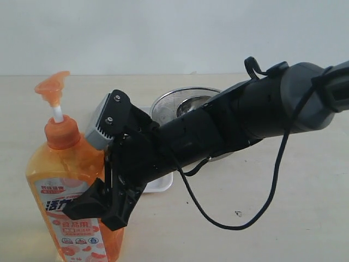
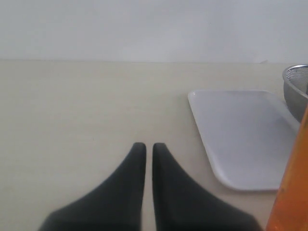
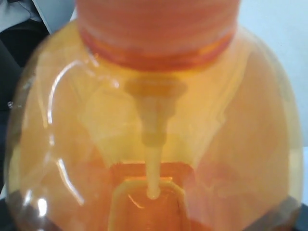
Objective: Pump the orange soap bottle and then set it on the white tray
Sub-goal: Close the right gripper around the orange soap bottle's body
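Note:
The orange soap bottle [image 1: 60,164] stands upright at the near left of the table, its pump head [image 1: 52,87] raised on a white stem. My right gripper [image 1: 101,210] reaches across from the right and is shut on the bottle's body just below the shoulder. In the right wrist view the bottle [image 3: 154,110] fills the frame, with dark fingers [image 3: 7,216] at its sides. The white tray [image 2: 245,134] lies flat beside the bottle [image 2: 291,192]; in the exterior view only a corner of the tray [image 1: 159,184] shows under the arm. My left gripper [image 2: 149,147] hangs shut and empty over bare table.
A round steel bowl [image 1: 180,103] sits to the right of the tray, partly covered by the right arm; its rim [image 2: 296,89] shows in the left wrist view. A black cable [image 1: 272,180] loops down from the right arm toward the table.

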Robot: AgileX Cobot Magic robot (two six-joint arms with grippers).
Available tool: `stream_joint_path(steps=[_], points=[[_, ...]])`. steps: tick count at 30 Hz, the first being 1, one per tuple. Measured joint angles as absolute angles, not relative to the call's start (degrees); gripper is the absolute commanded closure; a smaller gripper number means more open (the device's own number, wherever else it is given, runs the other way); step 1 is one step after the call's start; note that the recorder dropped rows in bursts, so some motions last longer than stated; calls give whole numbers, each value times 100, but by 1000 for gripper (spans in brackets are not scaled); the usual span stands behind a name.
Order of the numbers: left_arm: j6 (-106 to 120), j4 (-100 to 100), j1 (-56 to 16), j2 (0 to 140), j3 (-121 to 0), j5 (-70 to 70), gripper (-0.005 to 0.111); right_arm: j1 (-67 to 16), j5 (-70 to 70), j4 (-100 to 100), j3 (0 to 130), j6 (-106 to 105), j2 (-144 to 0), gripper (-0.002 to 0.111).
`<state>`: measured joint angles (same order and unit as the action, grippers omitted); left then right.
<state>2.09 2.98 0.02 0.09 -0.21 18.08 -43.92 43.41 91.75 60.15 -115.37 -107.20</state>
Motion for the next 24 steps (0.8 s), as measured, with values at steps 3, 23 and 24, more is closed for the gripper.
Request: stream_joint_path(steps=[3, 23, 24], points=[[209, 298, 2, 9, -21, 1808, 102, -4392, 4341, 9175, 6015, -11537, -10720, 106], [209, 298, 2, 9, -21, 1808, 102, -4396, 4284, 9059, 6028, -12158, -10699, 108], [209, 298, 2, 9, -21, 1808, 102, -4396, 4269, 9004, 6041, -12158, -10669, 108]])
